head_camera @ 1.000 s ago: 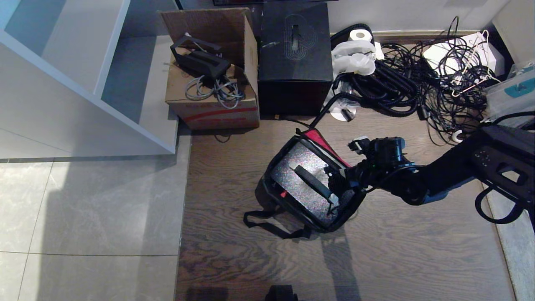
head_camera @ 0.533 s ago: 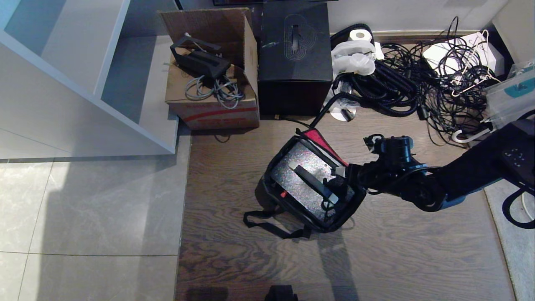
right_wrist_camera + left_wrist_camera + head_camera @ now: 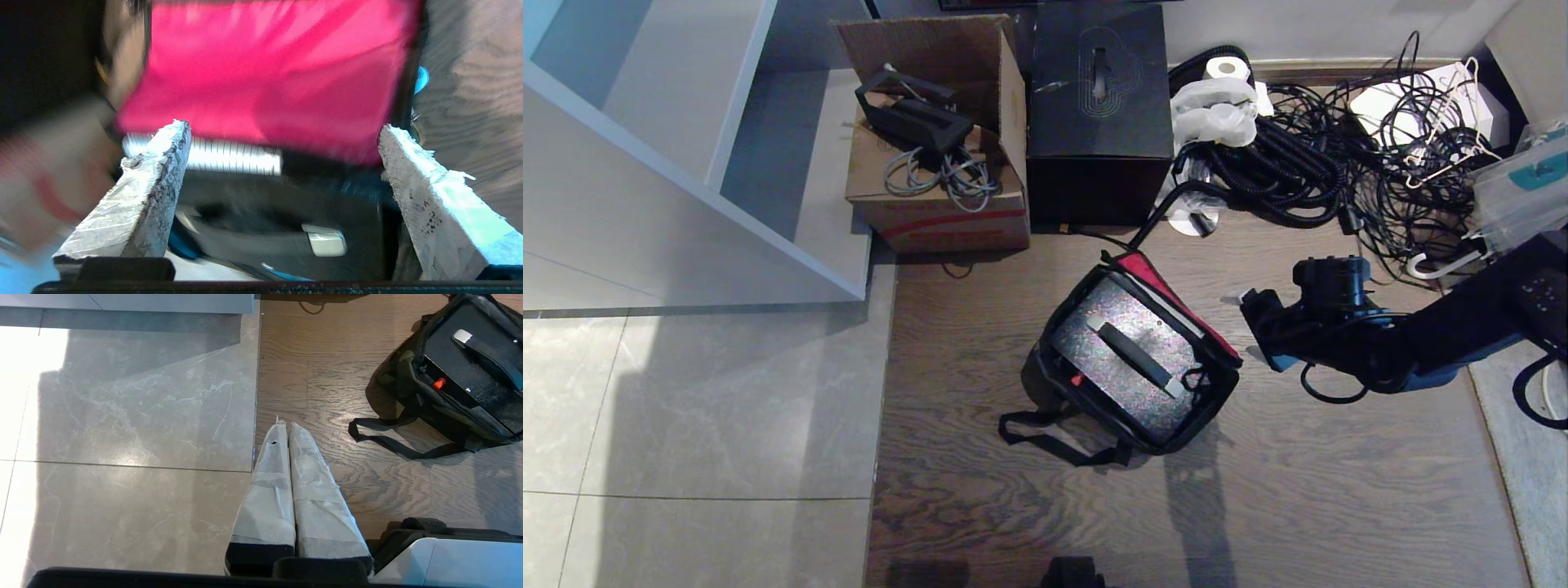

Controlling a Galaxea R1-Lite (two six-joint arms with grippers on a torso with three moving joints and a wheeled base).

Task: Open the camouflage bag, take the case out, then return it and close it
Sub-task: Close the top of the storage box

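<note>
- Camouflage bag [image 3: 1134,371] at frame centre on the wood floor, lid open, red lining showing.
- Case [image 3: 1123,359] sits inside the bag, handle up.
- Right gripper [image 3: 1252,327] just right of the bag, fingers spread, holding nothing.
- Left gripper [image 3: 284,426] pressed together, parked over the floor.

**Hidden, cropped, blurred**

Case [image 3: 1127,359] mostly sunk inside bag [image 3: 1045,380], only top and handle [image 3: 1134,358] showing. In left wrist view, bag cut off by frame edge. Right wrist view smeared: red lining [image 3: 269,77] and handle end soft, other shapes unreadable.
</note>
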